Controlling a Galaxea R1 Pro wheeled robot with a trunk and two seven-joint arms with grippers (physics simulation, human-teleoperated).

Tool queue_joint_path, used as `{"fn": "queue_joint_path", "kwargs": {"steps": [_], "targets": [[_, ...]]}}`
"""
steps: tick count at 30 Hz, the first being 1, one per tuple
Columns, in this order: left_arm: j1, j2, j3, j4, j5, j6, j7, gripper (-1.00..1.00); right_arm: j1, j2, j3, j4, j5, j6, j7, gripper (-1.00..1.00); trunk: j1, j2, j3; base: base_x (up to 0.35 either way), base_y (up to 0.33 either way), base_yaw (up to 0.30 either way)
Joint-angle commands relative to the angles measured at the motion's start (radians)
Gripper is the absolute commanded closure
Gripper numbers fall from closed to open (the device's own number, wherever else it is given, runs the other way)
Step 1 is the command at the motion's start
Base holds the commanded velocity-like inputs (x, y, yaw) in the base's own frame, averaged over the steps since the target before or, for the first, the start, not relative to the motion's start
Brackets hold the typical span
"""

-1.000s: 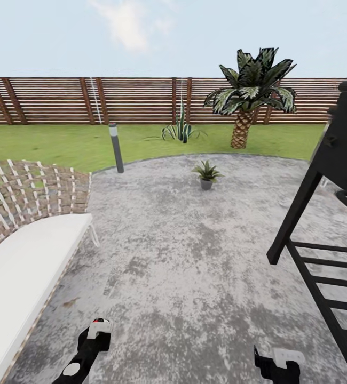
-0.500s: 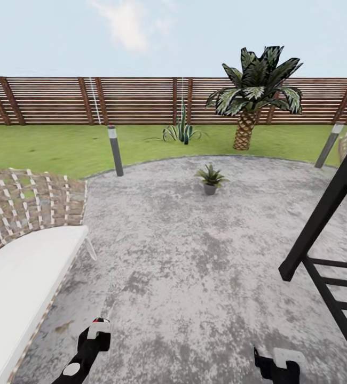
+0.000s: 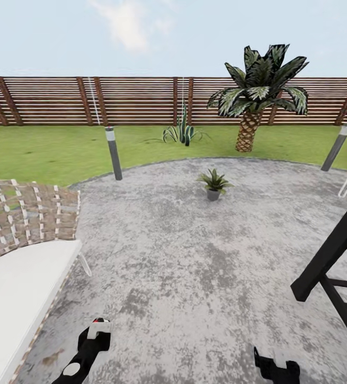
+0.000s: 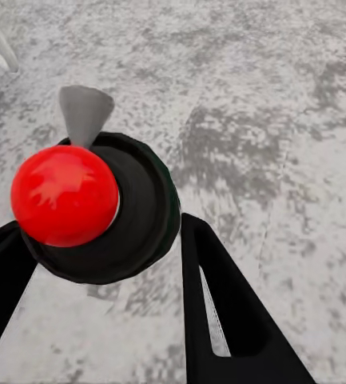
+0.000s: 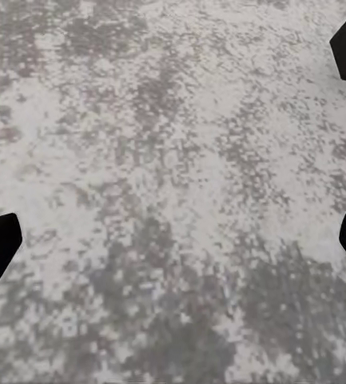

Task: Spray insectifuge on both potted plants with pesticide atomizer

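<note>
Grey patio [image 3: 195, 277]: our left hand [image 4: 101, 264] grips a red-capped object, right hand [image 5: 173, 192] spread empty; one potted plant [image 3: 213, 184] at twelve o'clock, unsprayed.

Grill [image 3: 328, 256] cropped at right edge

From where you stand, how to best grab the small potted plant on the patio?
By its grey pot, low, from the near side. The potted plant stands upright, alone on the patio, and its leaves spread over the rim, likely blocking a top-down gripper approach.
</note>
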Motion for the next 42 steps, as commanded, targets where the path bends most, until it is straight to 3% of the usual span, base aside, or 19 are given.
{"fn": "queue_joint_path", "kwargs": {"steps": [1, 42], "targets": [[-0.001, 0.000, 0.004, 0.000, -0.006, -0.004, 0.001, 1.00, -0.001, 0.000, -0.001, 0.001, 0.004, -0.003, -0.003, -1.00, 0.000, 0.000, -0.001, 0.338, 0.000, 0.000], [-0.001, 0.000, 0.004, 0.005, -0.007, -0.003, 0.001, 1.00, -0.001, 0.000, -0.001, 0.001, 0.007, -0.003, -0.003, -1.00, 0.000, 0.000, -0.001, 0.338, 0.000, 0.000]]}}
